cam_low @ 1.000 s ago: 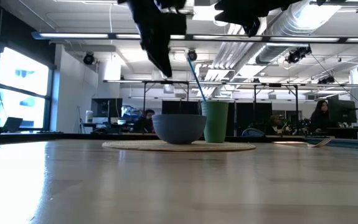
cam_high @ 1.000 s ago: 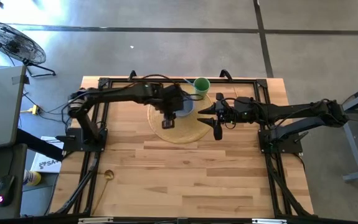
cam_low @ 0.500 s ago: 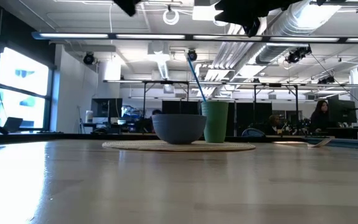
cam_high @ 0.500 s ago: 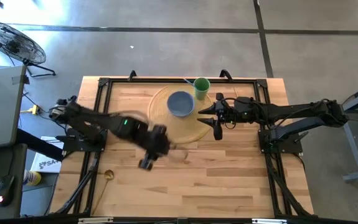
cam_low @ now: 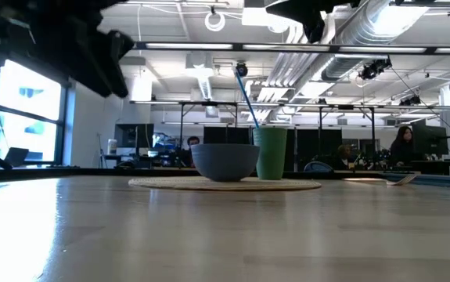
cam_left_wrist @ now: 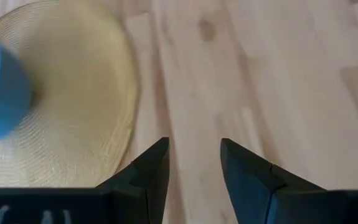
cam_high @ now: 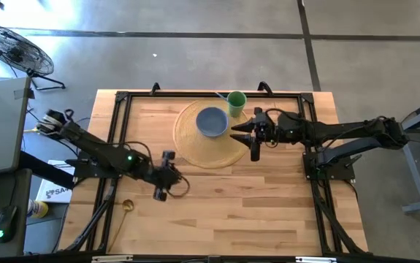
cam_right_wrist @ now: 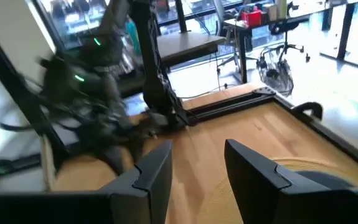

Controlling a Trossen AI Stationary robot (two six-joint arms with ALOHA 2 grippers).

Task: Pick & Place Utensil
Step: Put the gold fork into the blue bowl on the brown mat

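Observation:
A gold spoon (cam_high: 126,207) lies flat on the wood near the table's left near corner, and no gripper touches it. A blue bowl (cam_high: 212,121) (cam_low: 225,161) sits on a round woven placemat (cam_high: 204,146) (cam_left_wrist: 73,106). A green cup (cam_high: 237,102) (cam_low: 270,153) with a blue stick (cam_low: 246,98) leaning in it stands at the mat's far right edge. My left gripper (cam_high: 163,177) (cam_left_wrist: 194,152) hangs open over bare wood, between the mat and the spoon. My right gripper (cam_high: 254,143) (cam_right_wrist: 198,158) is open above the mat's right edge.
A black metal frame (cam_high: 122,98) runs around the tabletop and carries both arm bases. Bare wood fills the near half of the table (cam_high: 253,212). Off the table to the left stand a fan (cam_high: 16,47) and a desk. People sit in the room beyond the far edge.
My left arm has swung from above the bowl and mat toward the table's near left, now over bare wood close to the spoon, and comes into the low view at the upper left. My right arm has stayed where it was. Bowl, cup and mat have not moved.

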